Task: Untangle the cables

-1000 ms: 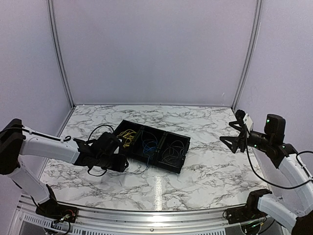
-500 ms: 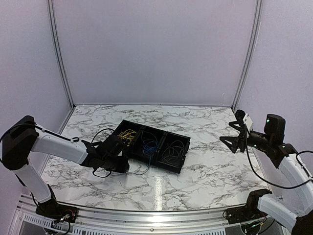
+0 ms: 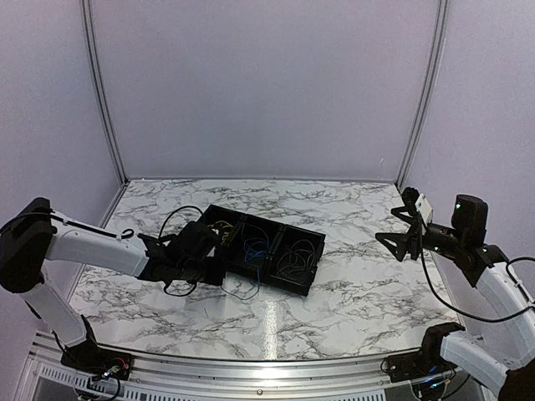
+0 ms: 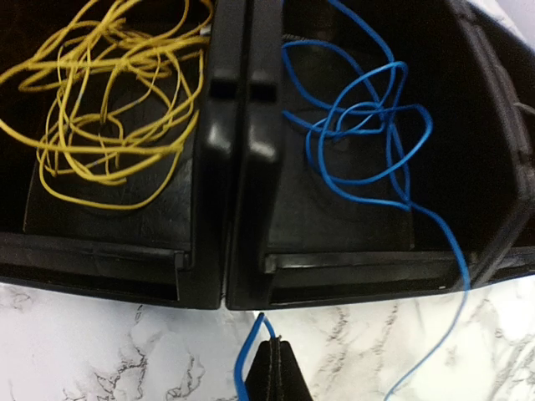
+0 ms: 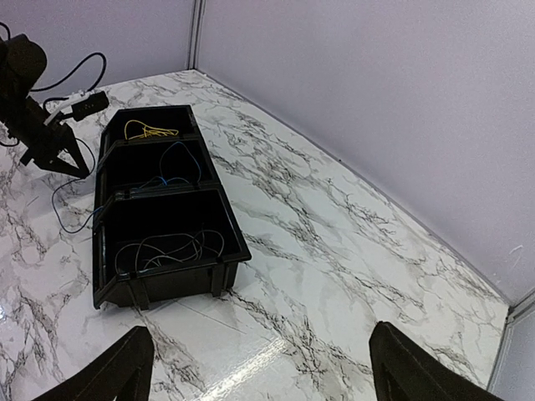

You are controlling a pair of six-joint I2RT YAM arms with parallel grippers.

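Two arms rise from the near edge of the marble table, one at each side. The left gripper sits low over the tabletop just in front of the black tray. Its two fingers are pressed fully together, and a single blue strand is pinched at the tips. That strand lies on the marble in a single open curve beside the gripper. A second blue length leaves the tray over its front wall and trails down onto the table to the right.

There is one tray, set at an angle and divided into three compartments in a row. The cables are sorted into three bundles, one per compartment. The yellow bundle is in the left one, the blue bundle is in the middle, and a pale grey bundle is in the right. The blue loops cross over each other several times. A double black partition stands between the yellow and the blue, and the tray's front wall lies between the left gripper and both bundles.

The right gripper hangs in the air well to the right of the tray, above the table's right edge. Its fingers are spread wide and hold nothing. A thick black arm cable arcs over the left wrist, partly covering the tray's left end in the overhead view.

Behind the table are plain lilac walls with two metal corner posts.
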